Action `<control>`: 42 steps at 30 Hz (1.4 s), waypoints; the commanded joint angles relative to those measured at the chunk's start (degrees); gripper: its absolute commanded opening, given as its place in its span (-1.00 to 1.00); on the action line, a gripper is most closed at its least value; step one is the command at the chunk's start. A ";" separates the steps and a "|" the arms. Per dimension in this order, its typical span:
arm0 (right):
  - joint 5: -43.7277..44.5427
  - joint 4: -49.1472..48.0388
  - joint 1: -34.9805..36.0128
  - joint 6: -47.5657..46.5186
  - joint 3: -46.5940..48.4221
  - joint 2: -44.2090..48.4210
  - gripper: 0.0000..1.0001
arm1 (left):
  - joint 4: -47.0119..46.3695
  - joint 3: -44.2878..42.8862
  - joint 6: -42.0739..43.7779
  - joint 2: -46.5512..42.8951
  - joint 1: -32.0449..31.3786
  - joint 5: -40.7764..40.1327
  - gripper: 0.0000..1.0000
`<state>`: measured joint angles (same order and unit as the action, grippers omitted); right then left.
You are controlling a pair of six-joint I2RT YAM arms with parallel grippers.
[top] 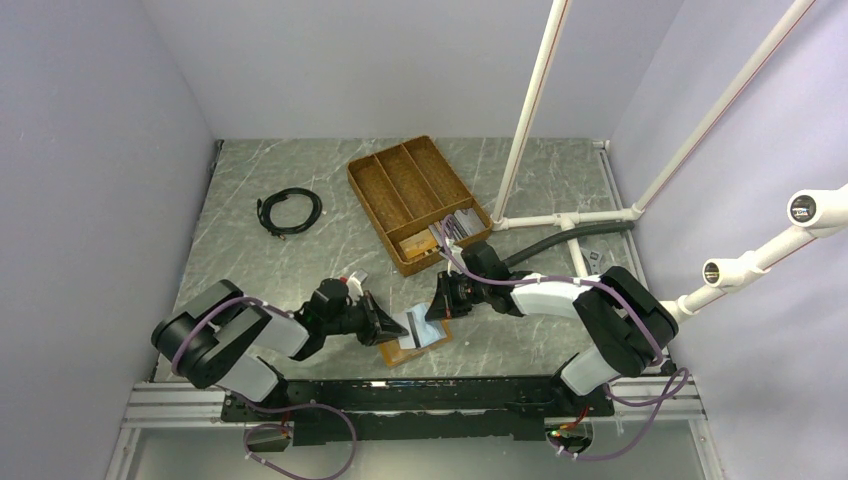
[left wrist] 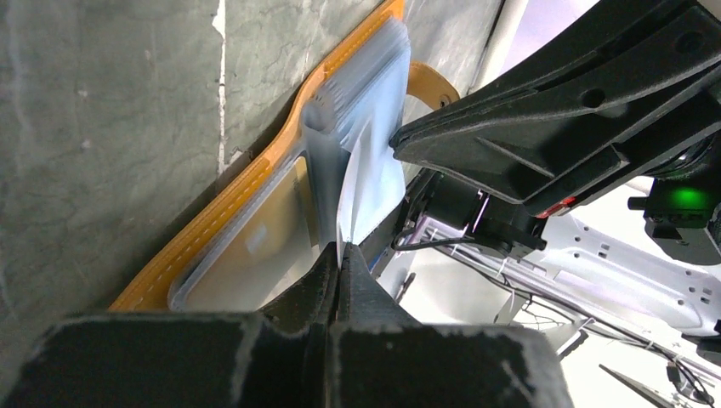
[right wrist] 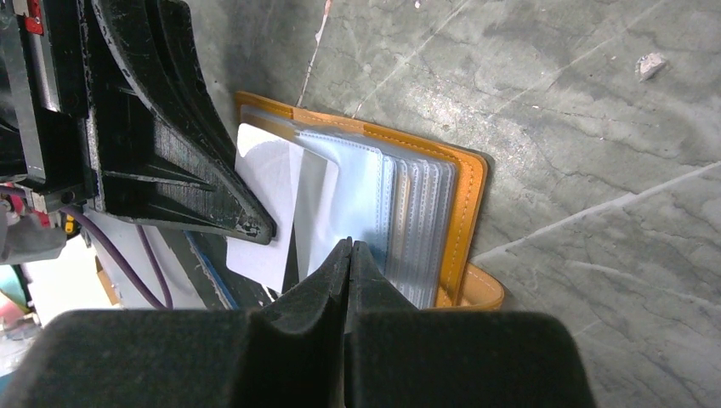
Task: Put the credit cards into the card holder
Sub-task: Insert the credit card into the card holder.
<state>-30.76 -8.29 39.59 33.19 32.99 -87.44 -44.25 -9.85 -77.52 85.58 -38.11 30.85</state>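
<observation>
The orange-tan card holder [top: 400, 352] lies open on the table near the front, its pale clear sleeves fanned [right wrist: 408, 212]. My left gripper [top: 396, 334] is shut on a thin white card with a dark stripe at the sleeves. My right gripper [top: 437, 312] is shut on a thin pale-blue clear sleeve leaf, right beside the left fingers [right wrist: 212, 187]. How far the card sits in a sleeve I cannot tell. More credit cards [top: 457, 223] lie in the near end of the wicker tray.
The brown divided wicker tray [top: 400, 185] stands behind the holder. A coiled black cable [top: 290, 211] lies at the back left. White pipe frames [top: 530, 110] and a grey hose [top: 545, 252] stand to the right. The two grippers are almost touching.
</observation>
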 commanded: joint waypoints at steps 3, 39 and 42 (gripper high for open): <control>2.83 3.31 0.82 -1.22 -2.63 -1.66 -1.00 | 2.39 1.98 -1.87 -3.15 -1.48 -9.22 -1.00; 6.87 11.68 1.41 -3.46 -0.66 3.35 -1.00 | 2.66 0.14 -5.60 0.47 -10.05 -20.63 -0.84; 9.73 16.88 1.36 -5.52 0.92 6.21 -0.85 | 8.68 -0.52 -7.18 -1.49 -10.05 -20.47 -0.49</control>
<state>-27.51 -4.27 40.56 32.53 32.42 -84.03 -46.96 -9.06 -83.20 84.75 -47.99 12.71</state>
